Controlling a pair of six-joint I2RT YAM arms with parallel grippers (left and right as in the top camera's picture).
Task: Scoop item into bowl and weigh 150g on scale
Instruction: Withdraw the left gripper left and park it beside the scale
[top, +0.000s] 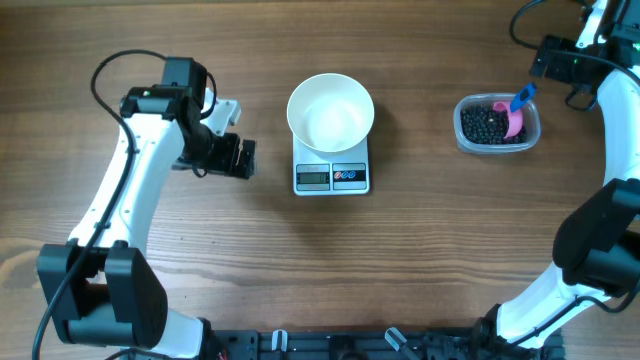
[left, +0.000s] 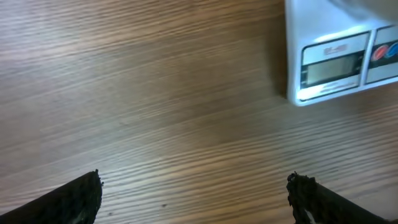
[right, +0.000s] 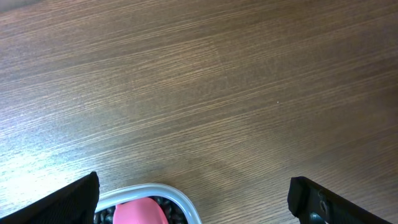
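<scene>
**Both grippers wide open, beans in the tub, bowl on the scale**

The left gripper (top: 240, 158) stands with its jaws spread wide and holds nothing. In its wrist view the left gripper (left: 196, 202) shows 2 dark fingertips at the bottom corners, with only bare wood grain between them. It hangs over the table (top: 400, 260), just left of the scale (top: 332, 176) and apart from it. The wrist view catches the scale (left: 336, 56) at the upper right, its grey display and 2 round buttons facing the camera; the display is too blurred to read.

The right gripper (top: 548, 58) sits at the far right edge of the table, near the tub (top: 462, 125) and not touching it. Its jaws are wide as well and hold nothing. In the right wrist view the right gripper (right: 194, 202) has bare wood between its 2 fingers, and the tub's rim (right: 183, 202) peeks in at the bottom left.

The white bowl (top: 330, 110) stands upright on the scale, covering the far part of its platform and leaving the display edge in sight. The bowl's inside is plain white. The black beans (top: 485, 125) lie in the clear tub, well to the right of the scale. A pink scoop (top: 514, 122) rests among them, its blue handle (top: 523, 98) tilted up over the tub's far rim. The scoop (right: 140, 213) also shows at the bottom of the right wrist view, beans (right: 106, 215) beside it.
</scene>
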